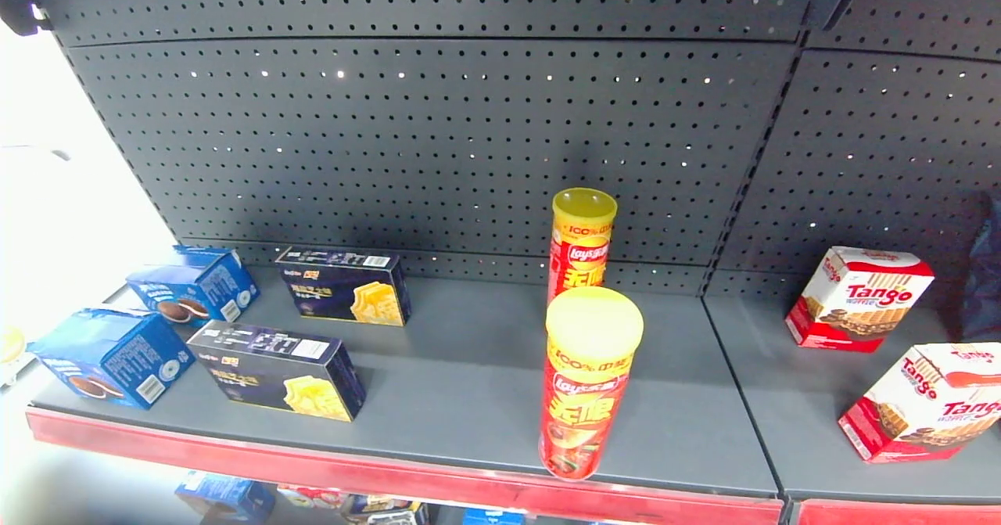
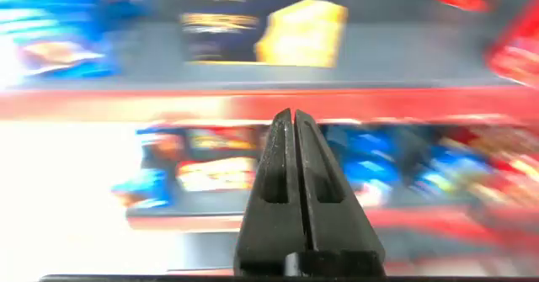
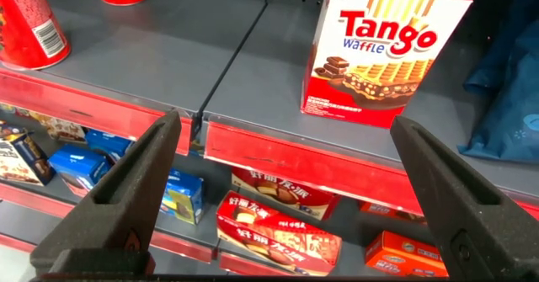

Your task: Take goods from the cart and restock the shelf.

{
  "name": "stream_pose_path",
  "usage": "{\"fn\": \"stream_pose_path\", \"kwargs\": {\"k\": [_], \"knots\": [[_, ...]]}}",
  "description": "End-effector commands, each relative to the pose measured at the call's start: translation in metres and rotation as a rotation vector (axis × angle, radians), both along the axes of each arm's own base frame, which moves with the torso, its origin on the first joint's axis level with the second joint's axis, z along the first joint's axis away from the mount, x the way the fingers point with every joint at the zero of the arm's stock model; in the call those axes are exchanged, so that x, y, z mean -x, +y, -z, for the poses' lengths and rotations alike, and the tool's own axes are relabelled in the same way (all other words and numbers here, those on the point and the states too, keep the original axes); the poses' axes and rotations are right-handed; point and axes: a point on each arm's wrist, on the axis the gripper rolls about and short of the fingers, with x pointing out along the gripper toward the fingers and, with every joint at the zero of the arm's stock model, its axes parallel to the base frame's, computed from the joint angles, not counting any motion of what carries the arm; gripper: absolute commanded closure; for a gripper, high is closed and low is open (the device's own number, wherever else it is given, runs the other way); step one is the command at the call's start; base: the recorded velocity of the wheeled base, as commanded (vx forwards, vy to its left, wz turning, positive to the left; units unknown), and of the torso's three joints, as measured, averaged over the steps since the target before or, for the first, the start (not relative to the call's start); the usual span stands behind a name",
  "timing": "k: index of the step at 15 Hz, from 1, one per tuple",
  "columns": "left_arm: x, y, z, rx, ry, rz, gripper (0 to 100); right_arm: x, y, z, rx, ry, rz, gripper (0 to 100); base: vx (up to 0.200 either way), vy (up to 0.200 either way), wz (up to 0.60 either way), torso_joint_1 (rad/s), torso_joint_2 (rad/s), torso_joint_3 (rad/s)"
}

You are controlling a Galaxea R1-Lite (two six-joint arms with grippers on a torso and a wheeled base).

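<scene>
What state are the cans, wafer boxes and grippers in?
Front chip can, upright, lid on.
Rear chip can, upright, lid on.
Front wafer box, standing, closed.
Rear wafer box, standing, closed.
Left gripper, shut, empty.
Right gripper, open, empty.

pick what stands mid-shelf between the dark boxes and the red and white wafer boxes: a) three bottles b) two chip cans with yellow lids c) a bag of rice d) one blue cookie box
b: a front chip can and a rear chip can, both upright with yellow lids, stand one behind the other on the shelf.
</scene>
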Motion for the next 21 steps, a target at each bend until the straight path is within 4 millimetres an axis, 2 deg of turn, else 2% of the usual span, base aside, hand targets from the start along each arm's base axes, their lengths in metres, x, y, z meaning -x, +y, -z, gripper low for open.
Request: {"fn": "stream_pose_path", "kwargs": {"k": [1,2,5,10,13,16,21], "knots": [[0.0074,0.0024,0.0195,-0.01,-0.08,-0.127,100,-0.0001,0.0,0.0,-0.003,0.002,-0.001,0,0.0,0.0,0.0,0.0,0.0,0.0],[0.0052,0.0037,0.0199,0.002,-0.126,-0.179,100,-0.0002,0.0,0.0003,-0.001,0.002,-0.001,0,0.0,0.0,0.0,0.0,0.0,0.0],[0.0053,0.0033,0.0211,-0.018,-0.108,-0.162,100,-0.0002,-0.0002,0.0004,0.008,0.002,0.008,0,0.0,0.0,0.0,0.0,0.0,0.0],[0.0047,-0.0002,0.0259,-0.026,-0.068,-0.006,100,-0.0001,0.0001,0.0,0.008,0.0,-0.004,0,0.0,0.0,0.0,0.0,0.0,0.0],[0.0047,-0.0005,0.0259,-0.036,-0.068,0.013,100,0.0,0.0009,0.0001,0.012,0.001,-0.041,0,0.0,0.0,0.0,0.0,0.0,0.0],[0.0047,-0.0009,0.0259,-0.041,-0.068,0.025,100,0.0,0.0008,0.0001,0.012,0.001,-0.038,0,-0.067,0.2,0.0,-0.001,0.0,0.001],[0.0047,-0.0008,0.0259,-0.037,-0.068,0.024,100,-0.0001,0.0009,0.0004,0.012,0.001,-0.039,0,0.0,0.0,0.0,0.0,0.0,0.0]]}}
